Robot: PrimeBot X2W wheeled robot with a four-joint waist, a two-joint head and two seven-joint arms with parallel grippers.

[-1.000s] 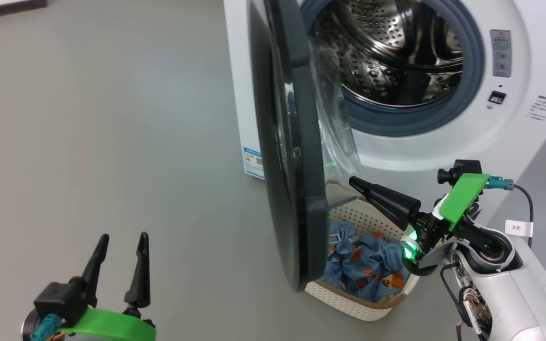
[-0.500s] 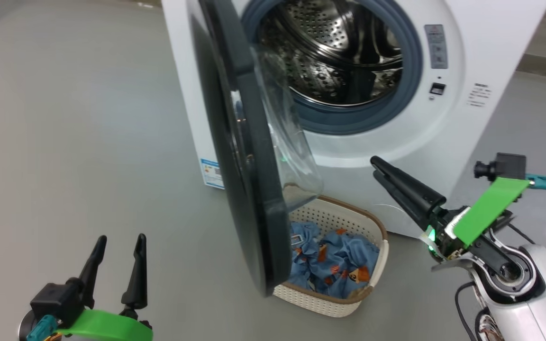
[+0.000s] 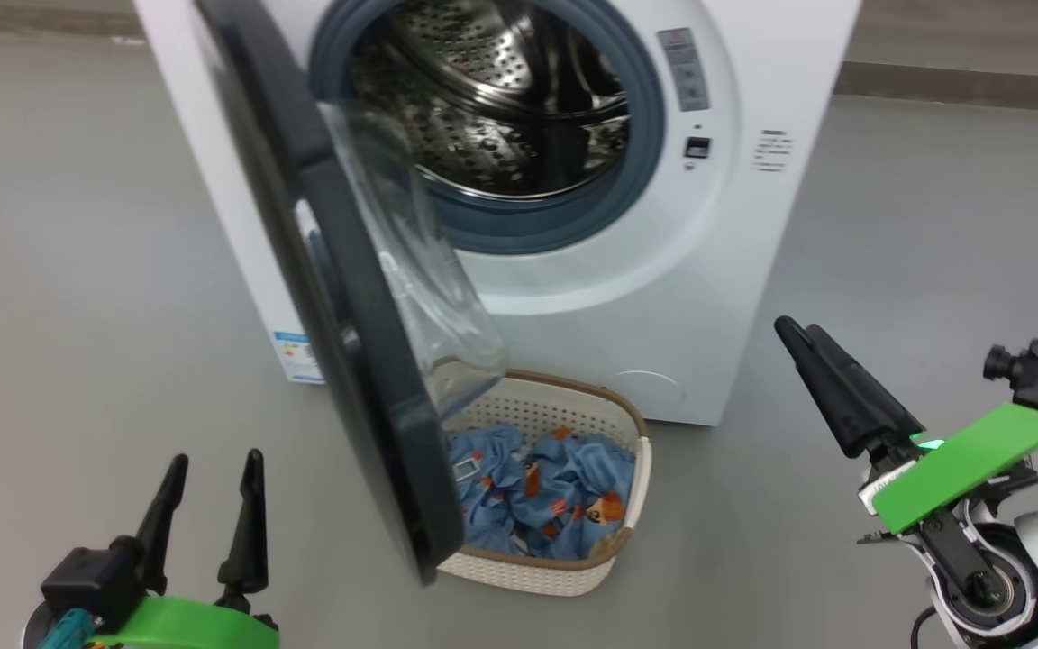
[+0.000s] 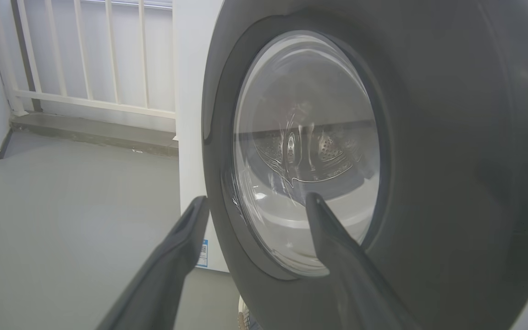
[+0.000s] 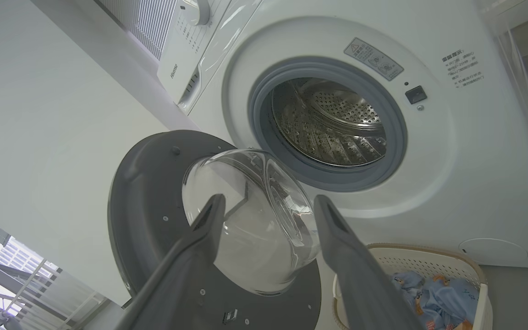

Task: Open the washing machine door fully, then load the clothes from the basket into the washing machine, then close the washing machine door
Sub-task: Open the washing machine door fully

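Note:
The white washing machine (image 3: 735,270) stands with its steel drum (image 3: 501,99) exposed. Its black-ringed door (image 3: 339,342) hangs partly open, edge-on to the head view, the glass bowl (image 5: 255,220) facing the drum. Below the door's lower edge sits the cream basket (image 3: 614,415), holding blue printed clothes (image 3: 537,487). My right gripper (image 3: 796,326) hovers right of the basket, off the machine's front corner, open and empty; its own view shows the gripper (image 5: 271,199) aimed at the door's inner side. My left gripper (image 3: 215,460) is open at the lower left, facing the door's outer face (image 4: 429,137).
Grey floor (image 3: 77,270) spreads to the left and right of the machine. A white railing (image 4: 85,55) and a low ledge stand behind the machine's left side. A blue label (image 3: 295,356) marks the machine's lower side corner.
My right gripper has opened and drawn back to the right, away from the door's inner edge and the basket. The head camera has swung, shifting the whole scene left. The left gripper has shifted at the same height.

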